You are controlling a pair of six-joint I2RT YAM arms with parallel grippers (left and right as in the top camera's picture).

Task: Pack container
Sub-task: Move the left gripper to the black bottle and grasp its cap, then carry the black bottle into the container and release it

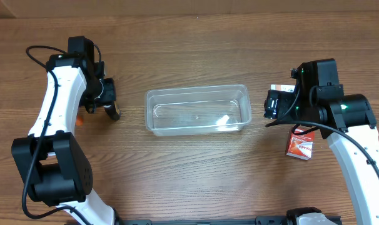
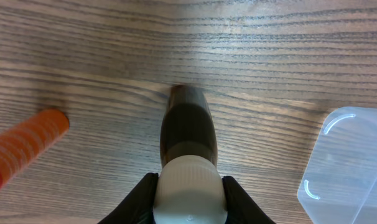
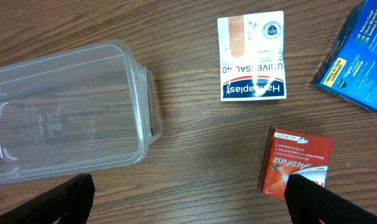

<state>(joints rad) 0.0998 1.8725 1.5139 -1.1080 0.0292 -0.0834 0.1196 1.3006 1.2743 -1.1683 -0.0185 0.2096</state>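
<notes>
One container [image 1: 197, 110], clear and empty, lies at the middle of the bench [image 1: 189, 37], its long sides parallel to the near edge. It sits between the two end effectors. The left end effector [image 1: 109, 103] hangs just off the container's left short end, apart from it. It pinches one dark bottle [image 2: 187, 130] by its white cap; whether the bottle's base touches the bench I cannot tell. The right end effector [image 1: 269, 106] is near the container's right short end, not touching it, with its fingers [image 3: 70, 199] spread wide over bare wood.

Open wood runs from the container's far side to the far edge, and from its near side toward the near edge.

Toward the right edge lie three boxes, apart from one another: one white box [image 3: 252, 57], one blue box [image 3: 356, 56] cut off by the picture's edge, and one red box [image 3: 297, 162] just beside a right finger. Toward the left edge lies one orange cylinder [image 2: 27, 146], near the bottle but not touching it.
</notes>
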